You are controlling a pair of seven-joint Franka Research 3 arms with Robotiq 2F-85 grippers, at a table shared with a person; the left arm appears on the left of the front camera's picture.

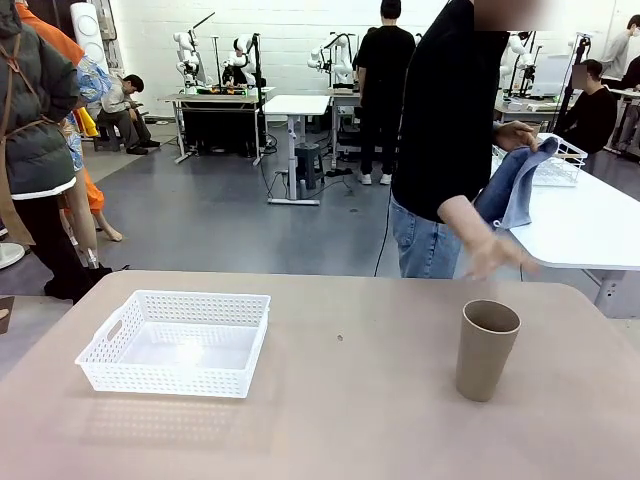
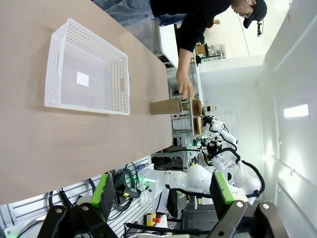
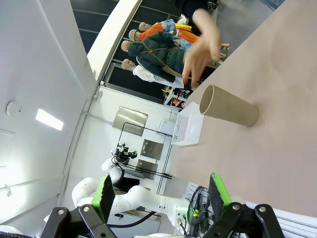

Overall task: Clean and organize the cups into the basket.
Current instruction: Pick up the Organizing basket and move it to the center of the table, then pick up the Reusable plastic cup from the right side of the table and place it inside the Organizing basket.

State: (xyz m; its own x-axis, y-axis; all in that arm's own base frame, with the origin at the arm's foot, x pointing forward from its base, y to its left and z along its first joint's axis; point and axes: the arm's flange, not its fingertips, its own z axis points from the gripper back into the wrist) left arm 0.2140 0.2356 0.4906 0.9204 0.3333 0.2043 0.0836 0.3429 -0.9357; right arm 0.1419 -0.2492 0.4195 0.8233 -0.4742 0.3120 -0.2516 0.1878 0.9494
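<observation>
One tan-brown cup (image 1: 487, 349) stands upright on the table's right side; it also shows in the left wrist view (image 2: 166, 106) and the right wrist view (image 3: 228, 106). The white mesh basket (image 1: 180, 342) sits empty at the left (image 2: 86, 74) (image 3: 187, 129). A person's hand (image 1: 493, 255) hovers just above and behind the cup, apart from it. The other hand holds a blue cloth (image 1: 518, 182). My left gripper (image 2: 161, 193) and right gripper (image 3: 161, 191) are open, held high off the table with nothing between the fingers. The other tan cup and the mint cup are out of view.
A white table (image 1: 585, 225) behind the person carries a white wire-grid basket (image 1: 556, 165). Bare tabletop (image 1: 350, 400) lies between basket and cup. Other people and workbenches stand far back.
</observation>
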